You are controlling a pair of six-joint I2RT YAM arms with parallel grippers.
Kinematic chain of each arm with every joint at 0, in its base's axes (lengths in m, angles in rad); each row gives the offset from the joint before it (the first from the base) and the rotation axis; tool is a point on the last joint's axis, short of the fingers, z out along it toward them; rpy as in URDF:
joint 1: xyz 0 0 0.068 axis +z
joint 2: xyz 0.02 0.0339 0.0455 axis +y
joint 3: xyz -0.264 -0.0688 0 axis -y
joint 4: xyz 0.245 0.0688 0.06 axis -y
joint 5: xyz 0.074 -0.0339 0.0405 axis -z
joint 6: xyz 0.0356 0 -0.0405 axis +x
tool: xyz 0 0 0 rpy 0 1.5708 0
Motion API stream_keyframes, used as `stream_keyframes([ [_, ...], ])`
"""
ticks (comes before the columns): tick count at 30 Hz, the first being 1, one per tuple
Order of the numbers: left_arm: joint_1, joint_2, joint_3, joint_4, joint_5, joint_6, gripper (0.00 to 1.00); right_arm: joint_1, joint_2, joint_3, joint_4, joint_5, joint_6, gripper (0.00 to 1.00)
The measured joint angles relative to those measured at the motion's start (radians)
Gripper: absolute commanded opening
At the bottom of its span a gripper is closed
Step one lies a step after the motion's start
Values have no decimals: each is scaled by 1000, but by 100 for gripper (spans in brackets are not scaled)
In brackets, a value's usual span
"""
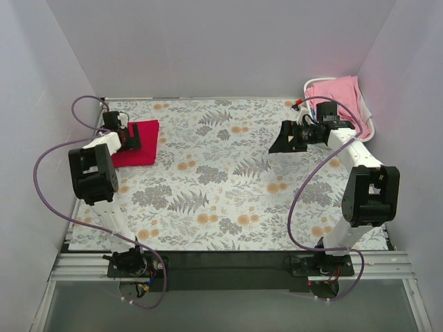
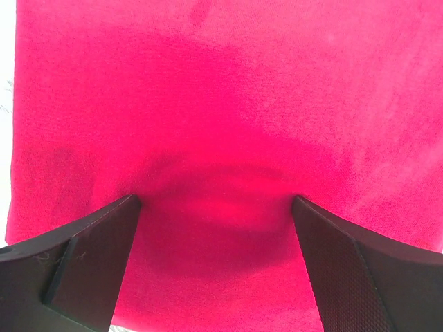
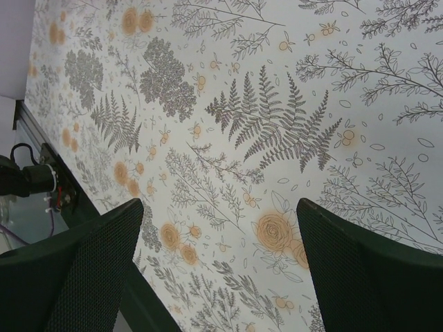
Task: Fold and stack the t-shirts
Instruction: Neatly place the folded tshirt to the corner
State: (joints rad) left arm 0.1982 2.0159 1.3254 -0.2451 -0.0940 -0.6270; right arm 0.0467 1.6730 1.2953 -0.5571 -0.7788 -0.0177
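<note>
Floral-print table (image 1: 221, 200) is carrying the folded red t-shirt (image 1: 147, 135) at its far left; pink t-shirts (image 1: 338, 93) are lying in the white basket (image 1: 372, 130), far right corner. Left gripper (image 2: 214, 200) is sitting low over the red cloth, jaws wide, gripping nothing. Right gripper (image 3: 218, 204) is hanging over bare print, jaws wide, empty. Judgement: a pink tee is coming due; aiming to pinch a single layer near a hem.
</note>
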Motion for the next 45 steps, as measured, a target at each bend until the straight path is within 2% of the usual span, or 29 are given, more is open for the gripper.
stream_keyframes([
  [15, 79, 103, 161, -20, 51, 93, 93, 0, 2, 0, -24, 21, -31, 98],
  [22, 111, 29, 166, -207, 99, 160, 94, 0, -10, 0, -25, 17, -35, 98],
  [27, 153, -133, 126, -331, 141, 195, 94, 0, -24, 0, -26, 10, -35, 98],
  [32, 206, -266, 25, -381, 191, 246, 94, 0, -32, 0, -25, -2, -35, 98],
  [39, 254, -253, -116, -431, 271, 301, 94, 0, -33, 0, -25, -10, -35, 98],
  [45, 252, -240, -183, -393, 308, 291, 94, 0, -33, -1, -25, -12, -35, 98],
])
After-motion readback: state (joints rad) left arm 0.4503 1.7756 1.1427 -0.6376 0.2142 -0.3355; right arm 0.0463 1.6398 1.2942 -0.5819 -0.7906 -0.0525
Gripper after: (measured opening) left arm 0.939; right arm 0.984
